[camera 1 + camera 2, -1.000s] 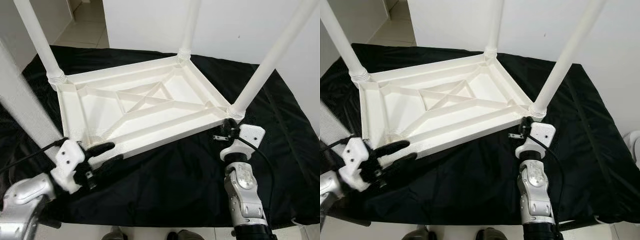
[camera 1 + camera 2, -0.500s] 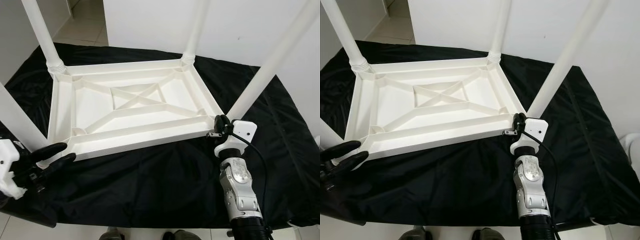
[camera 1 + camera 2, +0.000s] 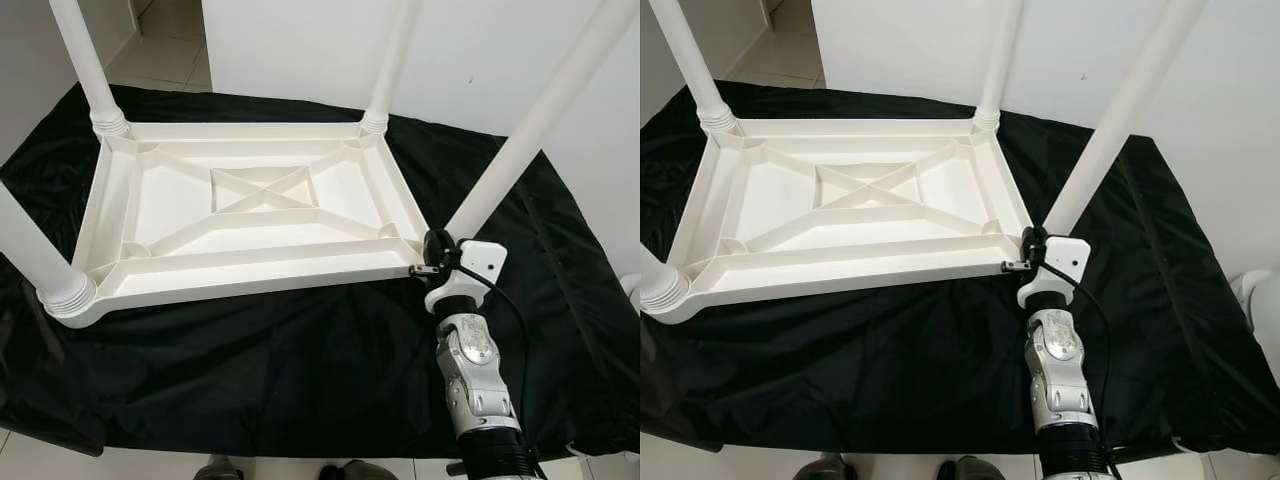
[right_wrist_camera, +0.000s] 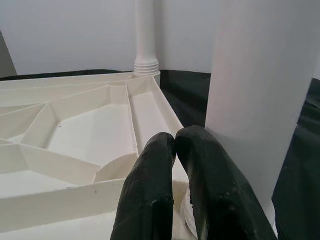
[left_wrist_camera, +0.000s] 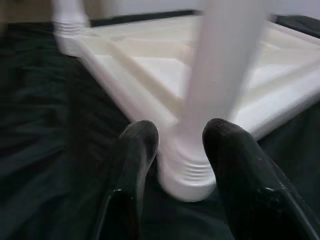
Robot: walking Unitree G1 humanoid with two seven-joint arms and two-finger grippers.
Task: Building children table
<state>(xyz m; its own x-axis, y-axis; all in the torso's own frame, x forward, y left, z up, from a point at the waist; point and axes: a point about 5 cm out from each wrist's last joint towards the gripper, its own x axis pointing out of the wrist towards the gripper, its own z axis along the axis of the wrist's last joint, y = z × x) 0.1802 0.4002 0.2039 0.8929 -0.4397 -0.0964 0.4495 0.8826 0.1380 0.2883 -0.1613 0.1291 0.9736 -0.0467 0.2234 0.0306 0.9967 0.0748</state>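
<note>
A white plastic children's table (image 3: 250, 283) lies upside down on a black cloth (image 3: 300, 360), its ribbed underside facing up. All its legs stand upright: far left (image 3: 85, 55), far right (image 3: 388, 65), near left (image 3: 30, 250) and near right (image 3: 530, 130). My right gripper (image 3: 432, 250) sits at the near right corner, beside the base of that leg. In the right wrist view its fingers (image 4: 150, 185) are shut together, with the leg (image 4: 260, 90) just beside them. My left gripper (image 5: 181, 129) is open, and the ribbed base of the near left leg (image 5: 187, 172) stands ahead, beyond its fingertips.
The black cloth reaches well past the table on the near and right sides. A white wall (image 3: 300, 40) rises close behind. Tiled floor (image 3: 165, 55) shows at the far left. A pale object (image 3: 1260, 300) sits off the cloth's right edge.
The table has turned so its near edge runs level across the view. My left gripper has drawn away to the left, out of the eye views. The right gripper has stayed at its corner.
</note>
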